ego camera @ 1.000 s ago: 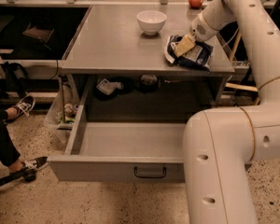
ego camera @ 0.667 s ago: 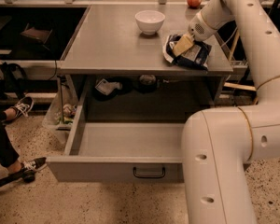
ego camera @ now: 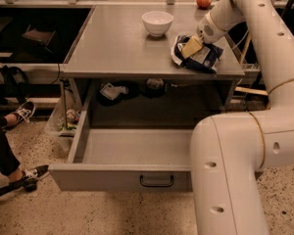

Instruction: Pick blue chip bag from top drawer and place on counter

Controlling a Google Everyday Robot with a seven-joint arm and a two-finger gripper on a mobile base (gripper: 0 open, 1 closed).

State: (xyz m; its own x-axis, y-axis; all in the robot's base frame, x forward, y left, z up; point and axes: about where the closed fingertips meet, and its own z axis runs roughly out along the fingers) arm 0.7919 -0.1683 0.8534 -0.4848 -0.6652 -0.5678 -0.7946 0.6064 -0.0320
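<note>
The wide grey metal top drawer [ego camera: 132, 148] stands pulled out, its visible floor bare but for a few items at the shaded back. On the flat grey metal counter [ego camera: 117, 48] above, right of a round white bowl [ego camera: 157, 22], the dark navy glossy blue chip bag [ego camera: 206, 58] lies near the right front edge. The robot's gripper [ego camera: 192, 45] sits on the bag's top just as it did a second ago, though whether it grips or has let go cannot be told; the placing looks all but done, leaving only release and retreat.
</note>
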